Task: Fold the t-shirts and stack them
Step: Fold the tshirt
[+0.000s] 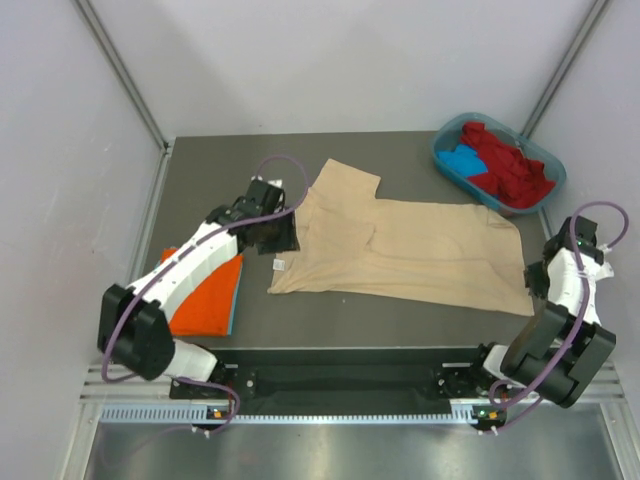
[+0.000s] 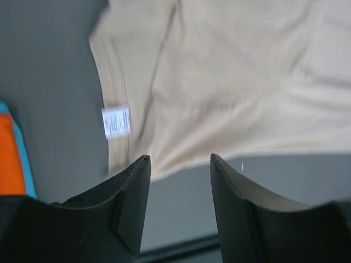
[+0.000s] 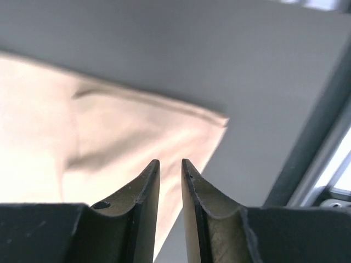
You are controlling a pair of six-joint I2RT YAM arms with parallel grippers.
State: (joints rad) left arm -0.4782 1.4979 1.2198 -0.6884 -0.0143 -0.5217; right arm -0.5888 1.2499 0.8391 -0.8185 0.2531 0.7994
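Observation:
A beige-tan t-shirt (image 1: 420,250) lies spread out flat across the middle of the dark table, with its small white neck label (image 2: 116,121) at the left end. My left gripper (image 1: 278,238) (image 2: 179,157) hovers at that end, open, with nothing between its fingers. My right gripper (image 1: 540,275) (image 3: 170,161) hangs over the shirt's right corner (image 3: 214,118), its jaws a narrow gap apart and empty. A folded orange t-shirt (image 1: 210,295) (image 2: 10,159) lies on a blue one under my left arm.
A teal oval tub (image 1: 441,158) at the back right holds crumpled red (image 1: 510,165) and blue (image 1: 462,160) shirts. White walls with metal posts close in the table on three sides. A black rail (image 1: 340,365) runs along the near edge.

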